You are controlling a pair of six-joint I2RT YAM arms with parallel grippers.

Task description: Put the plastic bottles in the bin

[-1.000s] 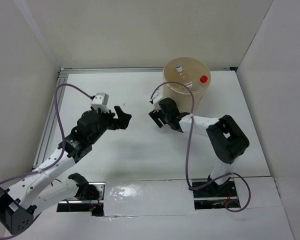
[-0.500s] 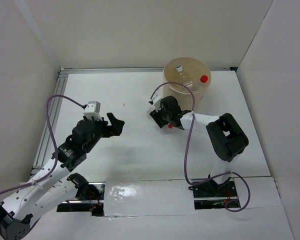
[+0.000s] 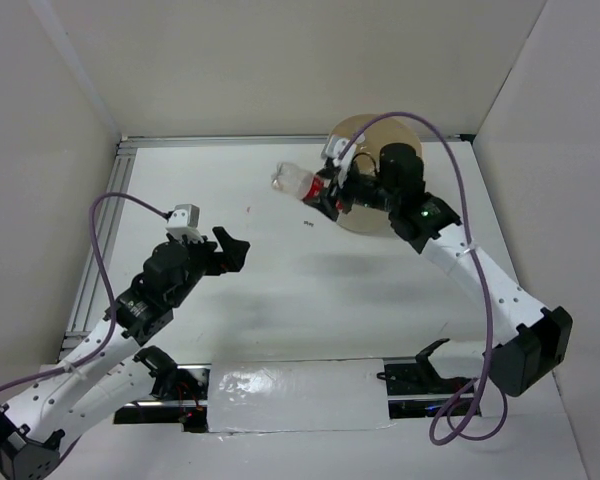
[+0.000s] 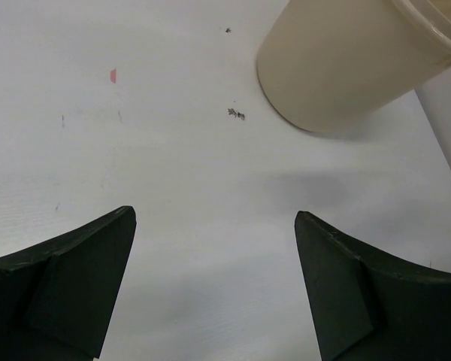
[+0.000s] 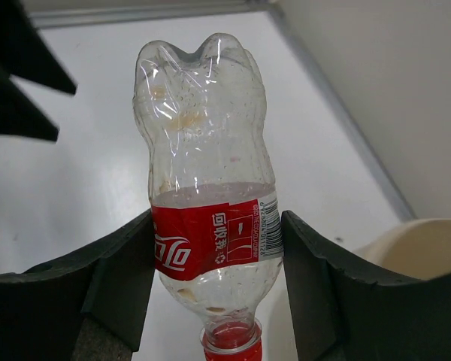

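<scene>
- Up it comes! My right gripper (image 3: 322, 191) was low over the table (image 3: 280, 300) half a second ago; now it has risen and swung back beside the bin (image 3: 352, 214).
- My left gripper (image 3: 230, 250) has barely shifted, jaws spread wide with nothing between them.
- The right fingers (image 5: 124, 274) are pinching the clear bottle (image 5: 203, 150) across its red label, one pad on each side.
- The red cap sits back toward my wrist. The lumpy base juts well beyond my fingertips.
- From above, the bottle lies roughly level in the air, base pointing away from the bin just behind my fingers.
- In the wrist view, the bin's tan rim shows just beside one right finger.
- Beyond my left fingertips is white table with a red fleck (image 4: 113, 74) and a dark smudge (image 4: 236, 113), and the bin's wall ahead.
- White walls (image 3: 280, 60) all round, and a metal rail (image 3: 98, 250) on the left edge.
</scene>
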